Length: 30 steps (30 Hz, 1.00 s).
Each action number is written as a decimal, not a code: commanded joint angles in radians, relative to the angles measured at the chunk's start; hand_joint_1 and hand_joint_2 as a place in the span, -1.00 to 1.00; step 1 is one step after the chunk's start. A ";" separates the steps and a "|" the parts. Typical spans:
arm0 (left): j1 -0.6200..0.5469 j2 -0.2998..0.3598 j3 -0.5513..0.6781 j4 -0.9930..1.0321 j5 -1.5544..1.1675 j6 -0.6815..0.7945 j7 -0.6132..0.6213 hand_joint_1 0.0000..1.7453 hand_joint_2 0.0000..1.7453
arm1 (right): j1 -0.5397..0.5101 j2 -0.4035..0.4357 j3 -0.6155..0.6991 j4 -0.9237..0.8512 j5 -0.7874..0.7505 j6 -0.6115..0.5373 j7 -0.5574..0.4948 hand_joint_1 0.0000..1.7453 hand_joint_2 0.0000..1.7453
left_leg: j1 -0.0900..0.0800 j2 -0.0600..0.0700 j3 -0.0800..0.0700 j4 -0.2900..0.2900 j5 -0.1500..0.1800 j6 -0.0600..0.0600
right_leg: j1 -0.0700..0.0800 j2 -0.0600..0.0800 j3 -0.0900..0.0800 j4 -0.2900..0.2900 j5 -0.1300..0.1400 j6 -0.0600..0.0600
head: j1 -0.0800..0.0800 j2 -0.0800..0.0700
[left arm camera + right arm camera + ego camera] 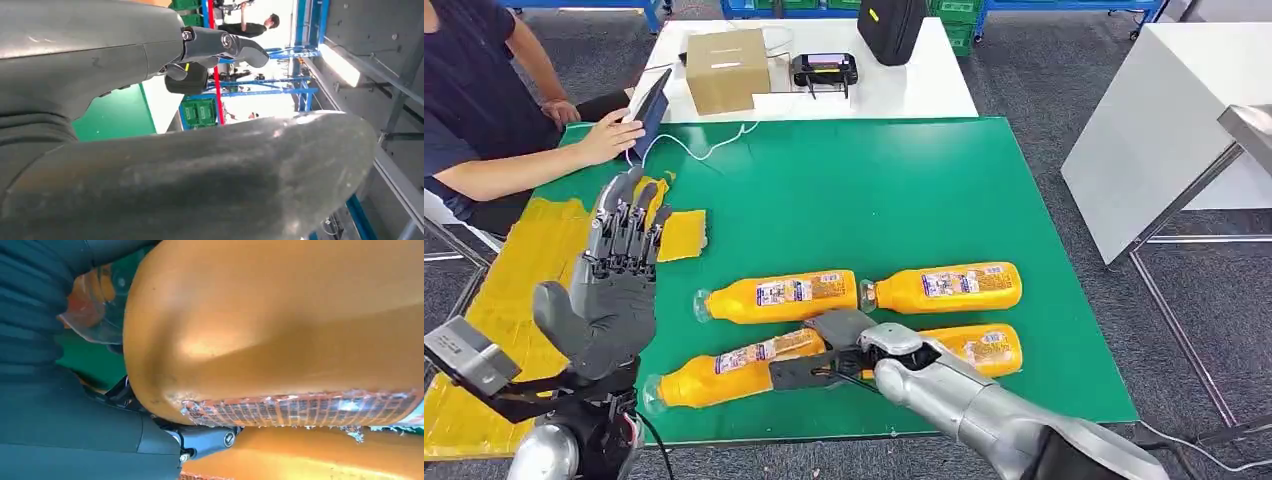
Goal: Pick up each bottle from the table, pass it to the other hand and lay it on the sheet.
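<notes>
**Q:** Green tabletop (pixel 894 190), workshop floor all round, someone sitting at the far left corner with a tablet. So how far along are you?

**Me:** Honestly, barely started, I'd say. The yellow sheet (pixel 534 250) on my left side has no bottle on it, and all four are on the green. Two lie side by side in the far row, far-left bottle (pixel 776 296) and far-right bottle (pixel 946 287). The near-right bottle (pixel 982 347) sits just behind my right forearm.

**Q:** And the fourth?

**Me:** That's the near-left bottle (pixel 729 370). My right hand (pixel 839 350) is on it, thumb over the top, fingers down at its side. From the wrist camera it's pressed right against my palm, but I can't tell whether the grip is fully closed.

**Q:** Left hand doing anything?

**Me:** My left hand (pixel 614 275) is raised over the sheet's edge, fingers straight and apart, holding nothing. My guess: lift, handover, lay down, then three more rounds.
</notes>
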 commanded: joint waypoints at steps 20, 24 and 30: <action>-0.061 -0.031 0.001 0.057 0.007 -0.034 0.029 -1.00 -1.00 | -0.070 0.090 0.065 0.054 0.121 0.050 0.121 -1.00 -1.00 | 0.001 -0.001 -0.003 0.001 0.001 -0.002 | 0.001 0.004 0.002 0.001 0.001 -0.003 | 0.000 0.000; -0.040 -0.018 0.017 0.073 0.013 -0.051 0.003 -1.00 -1.00 | -0.089 0.098 0.055 -0.011 0.093 0.098 0.153 -1.00 -1.00 | 0.002 -0.001 -0.004 0.002 0.001 -0.002 | 0.002 0.004 0.001 0.001 0.001 -0.004 | 0.000 0.000; -0.029 -0.027 0.035 0.067 0.010 -0.081 -0.014 -1.00 -1.00 | -0.108 0.123 0.078 -0.085 0.032 0.133 0.165 -1.00 -1.00 | 0.001 0.001 -0.004 0.000 0.001 -0.002 | 0.001 0.004 0.002 0.001 0.001 -0.003 | 0.000 0.000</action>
